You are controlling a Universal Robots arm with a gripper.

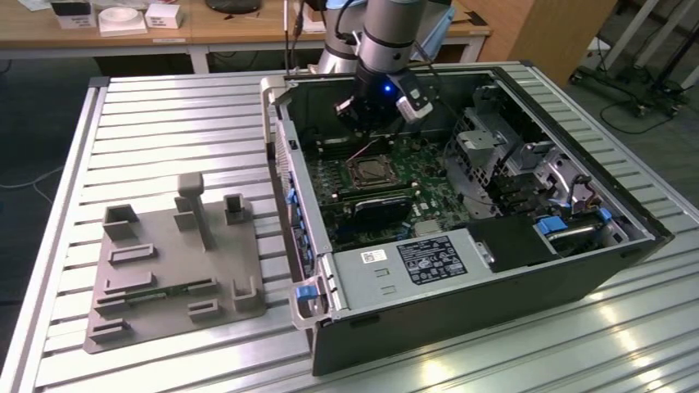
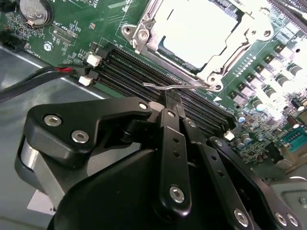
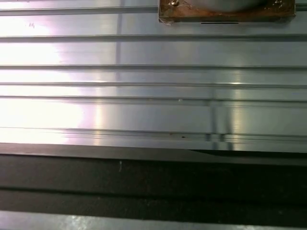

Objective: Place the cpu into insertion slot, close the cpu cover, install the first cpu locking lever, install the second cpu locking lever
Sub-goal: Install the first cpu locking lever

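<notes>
Exterior view: end effector (image 1: 377, 115) inside case (image 1: 492, 315); slot (image 1: 372, 172) at its 6 o'clock.
Second wrist view: fingers (image 2: 173, 115) together, tips at lever (image 2: 153, 85); cpu (image 2: 196, 28) seated in slot under cover (image 2: 146, 38).
First wrist view: ribbed desk (image 3: 144, 76).

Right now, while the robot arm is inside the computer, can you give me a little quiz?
1. True or false: the gripper holds the cpu.
2. Which is the gripper nearest to? A) the wire lever B) the coin battery C) the grey tray
3. Fill in: the cpu cover is ___ over the cpu.
Key: 1 false; 2 A; 3 closed.
</notes>
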